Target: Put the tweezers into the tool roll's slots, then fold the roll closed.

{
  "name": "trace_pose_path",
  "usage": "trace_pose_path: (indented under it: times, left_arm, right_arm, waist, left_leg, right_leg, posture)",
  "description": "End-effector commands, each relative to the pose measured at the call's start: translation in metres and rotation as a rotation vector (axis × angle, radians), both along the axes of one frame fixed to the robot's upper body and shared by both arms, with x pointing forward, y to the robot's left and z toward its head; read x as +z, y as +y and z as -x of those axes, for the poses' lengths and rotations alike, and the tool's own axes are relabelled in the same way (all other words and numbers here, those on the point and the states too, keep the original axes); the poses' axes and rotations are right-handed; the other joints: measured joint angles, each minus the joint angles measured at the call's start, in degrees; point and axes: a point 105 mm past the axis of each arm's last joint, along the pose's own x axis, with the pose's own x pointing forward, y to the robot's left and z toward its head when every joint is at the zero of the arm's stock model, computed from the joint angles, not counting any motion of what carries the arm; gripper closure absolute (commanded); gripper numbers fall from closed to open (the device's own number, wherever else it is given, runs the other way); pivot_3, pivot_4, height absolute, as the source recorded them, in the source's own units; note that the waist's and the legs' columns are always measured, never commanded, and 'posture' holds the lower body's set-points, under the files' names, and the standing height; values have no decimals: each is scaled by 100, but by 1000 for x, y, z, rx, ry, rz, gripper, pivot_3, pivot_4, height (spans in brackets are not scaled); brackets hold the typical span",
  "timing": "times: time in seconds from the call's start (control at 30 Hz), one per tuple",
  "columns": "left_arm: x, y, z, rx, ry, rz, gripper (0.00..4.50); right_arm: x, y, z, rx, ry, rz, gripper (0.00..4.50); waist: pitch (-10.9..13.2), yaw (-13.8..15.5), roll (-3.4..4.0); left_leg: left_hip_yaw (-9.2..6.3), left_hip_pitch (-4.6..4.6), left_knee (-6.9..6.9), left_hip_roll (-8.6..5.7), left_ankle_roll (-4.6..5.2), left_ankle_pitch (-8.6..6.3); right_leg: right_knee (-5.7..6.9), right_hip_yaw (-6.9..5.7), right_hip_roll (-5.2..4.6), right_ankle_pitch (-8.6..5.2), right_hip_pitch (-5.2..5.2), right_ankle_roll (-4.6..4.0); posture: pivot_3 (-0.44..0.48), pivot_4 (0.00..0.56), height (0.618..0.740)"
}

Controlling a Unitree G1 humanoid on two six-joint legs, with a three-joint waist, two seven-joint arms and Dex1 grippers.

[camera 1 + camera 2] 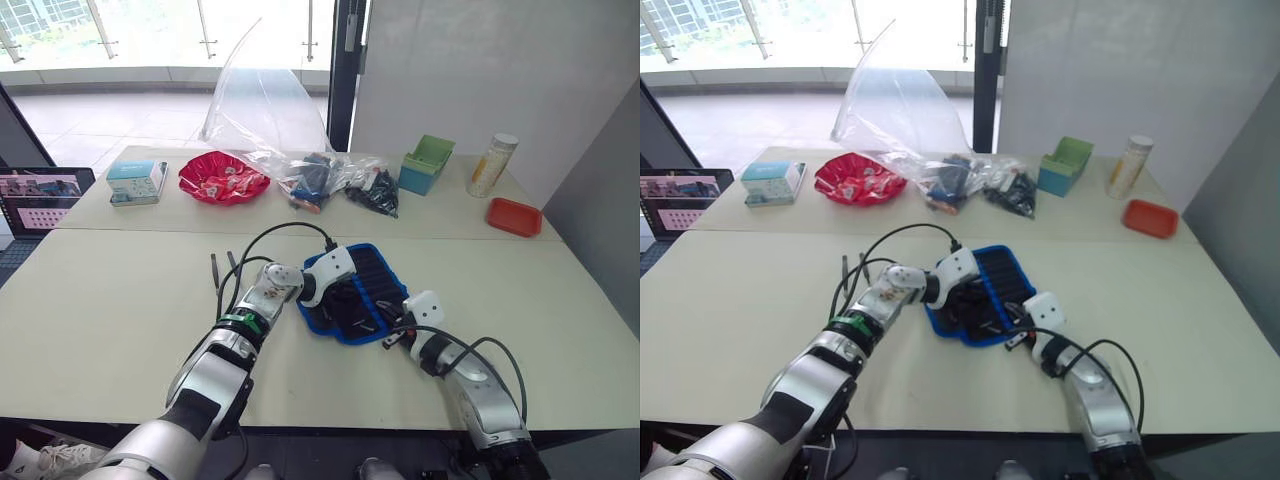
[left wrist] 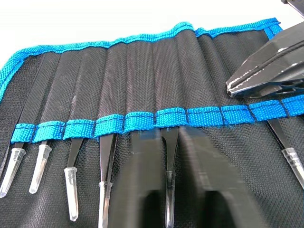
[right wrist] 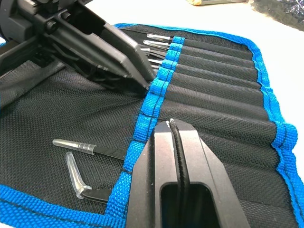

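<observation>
The tool roll (image 1: 377, 268) lies open on the near table, blue-edged with a black inner face. Several tweezers (image 2: 71, 185) with clear tip caps sit in its slots (image 2: 141, 119) under a blue band. My left gripper (image 1: 342, 300) is over the roll's middle, fingers (image 2: 137, 190) parted around one pair of tweezers (image 2: 169, 190) that sits in a slot. My right gripper (image 3: 172, 124) is shut and empty, its tip on the blue band near the roll's right end. Beside it, two capped tweezers (image 3: 83, 147) stick out of slots. Two more slim dark tweezers (image 1: 214, 268) lie loose on the table left of my left arm.
On the far table stand a red bowl (image 1: 222, 178), clear plastic bags (image 1: 262, 110) with dark parts, a teal box (image 1: 137, 182), a green box (image 1: 427, 165), a canister (image 1: 492, 165) and a red tray (image 1: 514, 216). A laptop (image 1: 40, 198) sits at far left.
</observation>
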Motion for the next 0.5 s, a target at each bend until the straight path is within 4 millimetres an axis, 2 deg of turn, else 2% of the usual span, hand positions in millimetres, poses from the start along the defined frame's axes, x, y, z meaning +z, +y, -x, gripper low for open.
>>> trace_pose_path:
  times: [0.03, 0.1, 0.27, 0.4, 0.5]
  left_arm:
    - [21, 8, -4, 12, -49, 51, 2273]
    - [26, 21, 1, 6, -62, 80, 1667]
    - [48, 72, 9, 106, -99, 179, 23]
    - [72, 119, 13, 261, -152, 307, 23]
    - [77, 156, 22, 393, -199, 374, 23]
  right_arm:
    - [-27, -2, 5, -3, 104, 35, 4500]
    - [-27, 1, 3, 13, 106, 35, 4500]
    - [-28, 6, 1, 52, 112, 43, 4500]
    - [-29, 9, -1, 72, 116, 43, 4500]
    - [-30, 14, -2, 100, 121, 46, 4500]
  waist:
    - [0, -19, 0]
    - [-1, -46, 2]
    - [-4, -121, 9]
    - [-4, -98, 9]
    - [-4, -125, 9]
  left_leg:
    - [0, 0, 0, 1, 0, 0]
    - [0, 1, -1, 3, 0, 0]
    - [-2, 12, -8, 13, 0, 0]
    - [-2, 12, 7, 4, 0, 0]
    - [0, 26, 4, 7, 0, 0]
  right_leg:
    - [1, 0, 1, 0, 0, 0]
    - [1, 0, 3, 0, -1, 0]
    - [21, 8, 12, 1, -5, -3]
    - [42, 8, 1, 1, -5, -2]
    - [51, 9, 3, 0, -3, -4]
  posture:
    - [0, 150, 738]
    - [0, 150, 738]
    - [0, 150, 738]
    - [0, 150, 738]
    - [0, 150, 738]
